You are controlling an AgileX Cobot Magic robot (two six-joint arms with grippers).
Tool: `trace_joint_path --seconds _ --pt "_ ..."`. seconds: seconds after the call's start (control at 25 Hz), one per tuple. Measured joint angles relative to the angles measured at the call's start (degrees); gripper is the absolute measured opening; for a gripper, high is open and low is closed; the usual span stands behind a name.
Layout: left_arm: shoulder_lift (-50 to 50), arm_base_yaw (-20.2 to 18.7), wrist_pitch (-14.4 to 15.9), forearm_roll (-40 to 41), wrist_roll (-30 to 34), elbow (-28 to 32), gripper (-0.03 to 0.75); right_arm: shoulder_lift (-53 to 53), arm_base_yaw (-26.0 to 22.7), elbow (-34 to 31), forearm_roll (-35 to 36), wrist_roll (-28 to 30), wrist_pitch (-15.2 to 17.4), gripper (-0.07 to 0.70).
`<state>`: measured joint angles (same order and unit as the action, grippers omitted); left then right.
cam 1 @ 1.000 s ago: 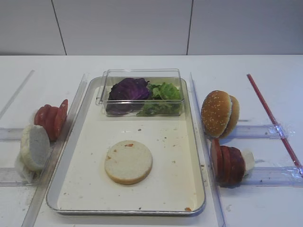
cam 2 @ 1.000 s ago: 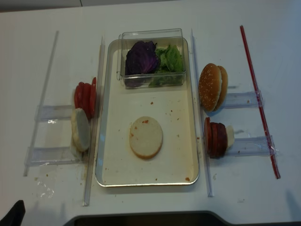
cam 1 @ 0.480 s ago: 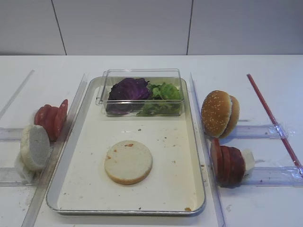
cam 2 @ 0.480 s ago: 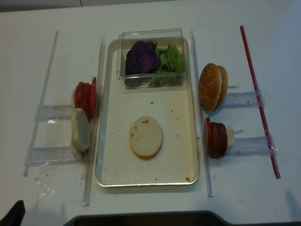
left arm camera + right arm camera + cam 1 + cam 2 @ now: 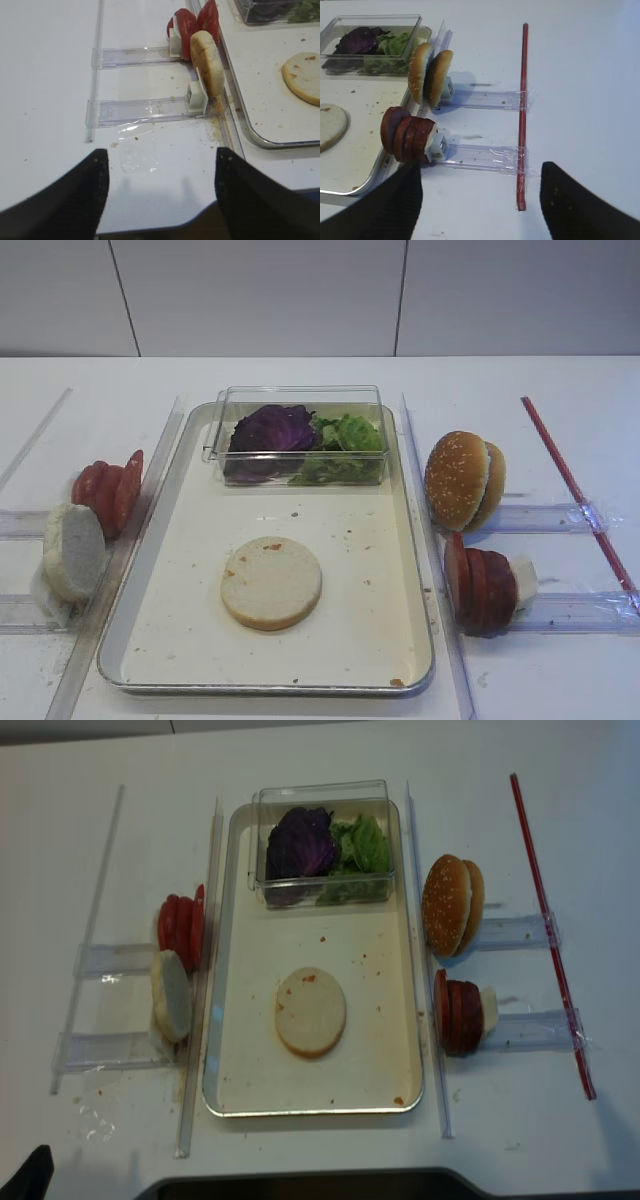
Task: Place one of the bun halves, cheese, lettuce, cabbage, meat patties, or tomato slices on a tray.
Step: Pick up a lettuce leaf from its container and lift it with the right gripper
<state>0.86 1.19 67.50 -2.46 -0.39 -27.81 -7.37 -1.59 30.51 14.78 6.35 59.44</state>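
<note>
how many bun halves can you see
4: one lying flat on the tray, the bun half; one pale half on edge in the left rack; two sesame-topped halves on edge in the right rack. More could be hidden behind these.

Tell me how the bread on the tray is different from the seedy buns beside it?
The pale round bun half lies flat, cut face up, on the shiny metal tray; the golden sesame-seeded bun halves stand on edge, right of the tray. It is alone; they are a pair. It looks cream; they look brown. All are round bread.

Clear plastic box [image 5: 300, 400] at far end; red rod [image 5: 575, 490] lying right.
</note>
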Motion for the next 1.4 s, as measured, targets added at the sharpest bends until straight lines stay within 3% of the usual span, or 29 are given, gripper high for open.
trace_joint_path --seconds 0.24,0.64,1.4 --pt "0.00 0.00 0.00 0.00 0.00 0.00 0.420 -8.62 0.00 5.85 0.73 2.55 -1.43 0.514" --pt "0.00 0.00 0.00 0.00 0.00 0.00 0.420 -24.03 0.00 18.11 0.80 5.72 0.10 0.514" --pt "0.00 0.00 0.00 0.00 -0.19 0.00 0.420 -54.19 0.00 49.06 1.35 10.55 10.70 0.514"
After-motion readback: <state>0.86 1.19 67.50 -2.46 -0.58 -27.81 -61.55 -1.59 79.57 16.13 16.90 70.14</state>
